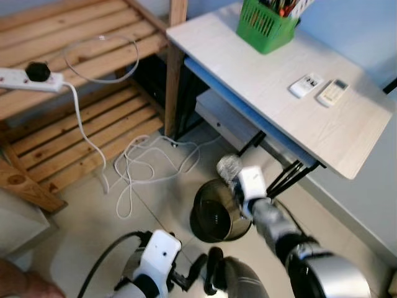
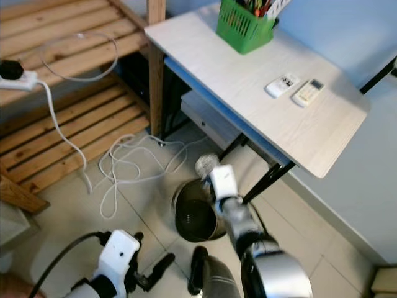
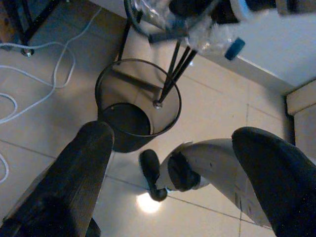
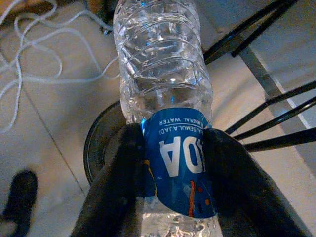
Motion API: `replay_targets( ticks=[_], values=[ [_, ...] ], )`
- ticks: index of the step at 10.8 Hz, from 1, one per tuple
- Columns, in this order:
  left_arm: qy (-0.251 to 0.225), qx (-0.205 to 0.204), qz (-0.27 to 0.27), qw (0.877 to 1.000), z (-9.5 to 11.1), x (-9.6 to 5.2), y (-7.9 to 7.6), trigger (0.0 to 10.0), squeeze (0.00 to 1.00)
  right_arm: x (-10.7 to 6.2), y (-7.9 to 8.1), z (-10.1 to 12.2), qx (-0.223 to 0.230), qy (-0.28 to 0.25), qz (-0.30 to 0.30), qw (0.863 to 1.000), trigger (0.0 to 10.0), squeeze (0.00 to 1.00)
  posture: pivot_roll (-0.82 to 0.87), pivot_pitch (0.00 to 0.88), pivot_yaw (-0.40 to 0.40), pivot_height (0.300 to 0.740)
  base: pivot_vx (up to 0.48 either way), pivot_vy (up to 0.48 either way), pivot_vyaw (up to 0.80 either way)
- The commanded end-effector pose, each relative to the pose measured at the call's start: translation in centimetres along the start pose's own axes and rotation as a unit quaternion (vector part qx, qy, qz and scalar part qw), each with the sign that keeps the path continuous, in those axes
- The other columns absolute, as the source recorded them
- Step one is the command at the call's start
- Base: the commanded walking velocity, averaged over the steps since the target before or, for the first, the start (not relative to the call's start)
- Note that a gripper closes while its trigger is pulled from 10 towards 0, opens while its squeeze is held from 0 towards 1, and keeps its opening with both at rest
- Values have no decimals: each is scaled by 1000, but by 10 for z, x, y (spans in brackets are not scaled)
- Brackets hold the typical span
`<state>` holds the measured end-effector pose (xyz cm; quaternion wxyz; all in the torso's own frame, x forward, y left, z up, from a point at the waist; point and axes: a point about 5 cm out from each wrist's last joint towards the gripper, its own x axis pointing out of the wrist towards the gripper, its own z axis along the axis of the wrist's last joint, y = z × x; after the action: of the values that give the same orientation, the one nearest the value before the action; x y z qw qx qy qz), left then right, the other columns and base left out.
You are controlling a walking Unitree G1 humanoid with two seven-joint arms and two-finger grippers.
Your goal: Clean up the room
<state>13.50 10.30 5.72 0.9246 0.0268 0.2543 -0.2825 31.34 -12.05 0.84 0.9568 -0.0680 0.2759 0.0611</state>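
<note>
Disposal is under way — the plastic bottle (image 4: 163, 98) is clamped in the right gripper (image 4: 170, 163) above the waste bin (image 1: 214, 217); release is called for next — left gripper (image 3: 197, 163) spread, empty.

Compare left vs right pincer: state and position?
Right pincer is shut on a clear bottle with a blue label; left pincer is open and holds nothing. Right pincer is held out over the black bin beside the desk; left pincer sits low over the floor tiles, short of the bin. Both have two black fingers.
</note>
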Motion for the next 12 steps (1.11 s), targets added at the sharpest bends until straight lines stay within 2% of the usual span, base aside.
replay_targets(
  ticks=[1, 3, 5, 7, 9, 10, 11, 12],
  values=[
    [1, -2, -1, 1000, 2, -2, -7, 10000, 0, 1, -6, 1, 31, 5, -17, 999, 10000, 1000, 400, 312, -178, 724, 0, 0, 0],
    [-3, -6, 8, 1000, 4, -1, -10, 10000, 0, 3, -5, 17, 60, -11, -17, 998, 10000, 1000, 397, 313, -198, 724, 0, 0, 0],
    [-5, -11, 10, 1000, 5, 1, -11, 10000, 0, 4, -5, 21, 57, -18, -12, 998, 10000, 1000, 391, 308, -209, 724, 0, 0, 0],
    [-7, -15, 13, 1000, 6, 6, -9, 10000, 0, 3, -14, 17, 43, -12, -29, 999, 10000, 1000, 375, 291, -210, 724, 0, 0, 0],
    [-19, -12, 15, 1000, 10, 15, -2, 10000, 0, 1, -28, 12, -3, -10, -42, 999, 10000, 1000, 355, 253, -221, 724, 0, 0, 0],
    [-34, -6, 16, 999, 17, 23, 4, 10000, 0, 0, -36, 12, -5, -18, -47, 999, 10000, 0, 344, 217, -228, 724, 0, 0, 0],
    [-42, 1, 18, 999, 21, 28, 8, 10000, 0, 0, -41, 14, 3, -26, -52, 998, 10000, 0, 335, 193, -229, 724, 0, 0, 0],
    [-60, 18, 34, 997, 29, 35, 21, 10000, 0, -1, -49, 20, 28, -58, -47, 997, 10000, 0, 314, 149, -218, 724, 0, 0, 0]
  ],
)
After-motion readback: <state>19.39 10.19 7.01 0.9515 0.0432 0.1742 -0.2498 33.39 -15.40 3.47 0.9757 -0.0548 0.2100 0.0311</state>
